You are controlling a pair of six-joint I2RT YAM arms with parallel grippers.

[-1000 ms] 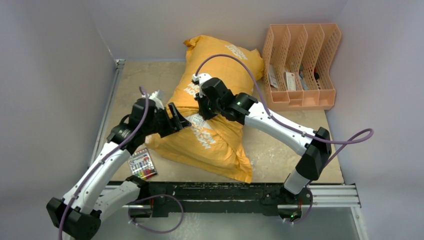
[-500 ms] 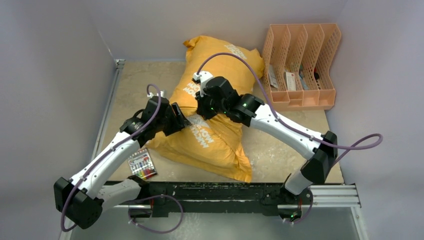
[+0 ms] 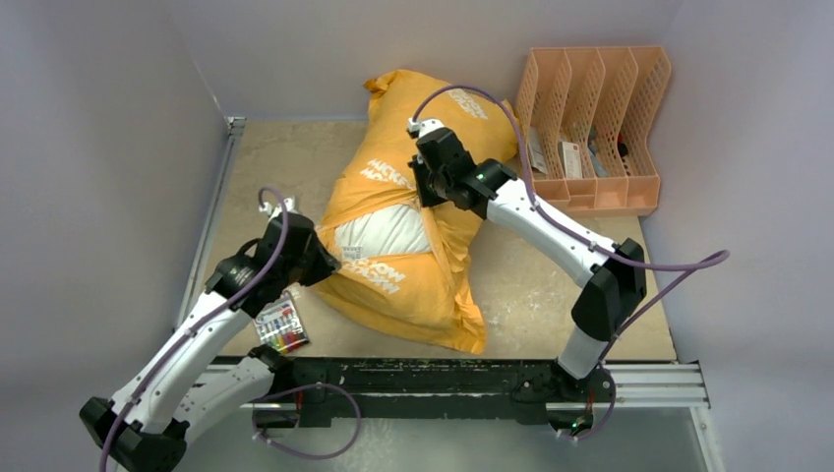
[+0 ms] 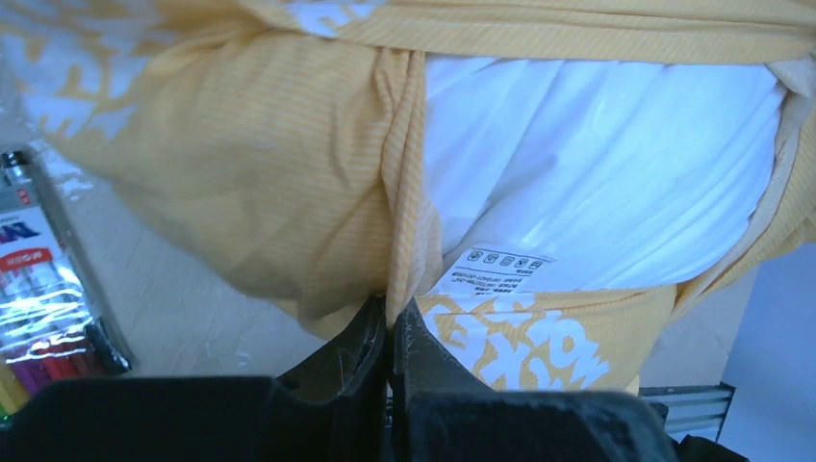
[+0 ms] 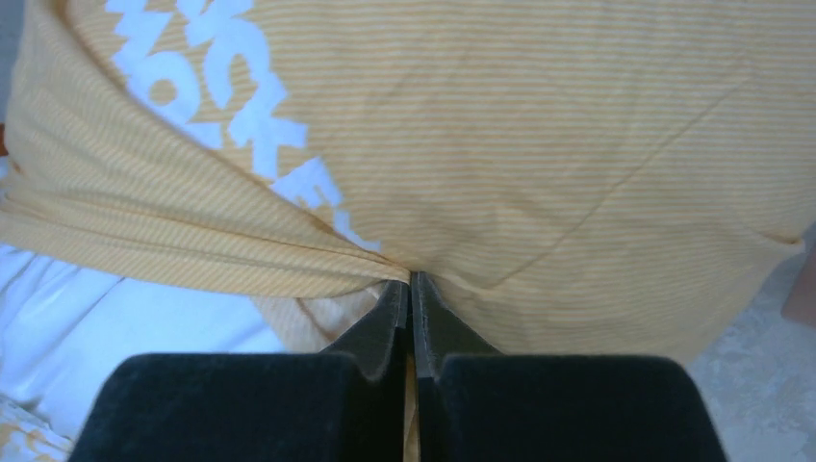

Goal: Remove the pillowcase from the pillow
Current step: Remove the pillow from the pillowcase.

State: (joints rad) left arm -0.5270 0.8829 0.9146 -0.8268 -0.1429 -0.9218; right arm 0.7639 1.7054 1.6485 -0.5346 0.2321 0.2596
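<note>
The orange-yellow pillowcase (image 3: 413,285) lies in the middle of the table, its slit pulled apart over the white pillow (image 3: 386,231). My left gripper (image 3: 317,264) is at the slit's left edge, shut on a bunched fold of the pillowcase (image 4: 289,173), with the pillow (image 4: 597,164) and its care label (image 4: 496,266) just beyond the left gripper (image 4: 392,310). My right gripper (image 3: 431,193) is at the slit's far right edge. In its wrist view the right gripper (image 5: 411,282) is shut on taut pillowcase (image 5: 577,144) fabric, with the pillow (image 5: 106,318) at lower left.
A peach file rack (image 3: 593,128) with papers stands at the back right. A pack of coloured markers (image 3: 281,325) lies by the left arm and shows as the marker pack (image 4: 34,298) in the left wrist view. Grey walls close three sides; a black rail (image 3: 462,379) runs along the front.
The left gripper closed on the pillowcase edge and drew back to the left. The right gripper moved farther away with its fabric. The slit spread and the white pillow came into view.
</note>
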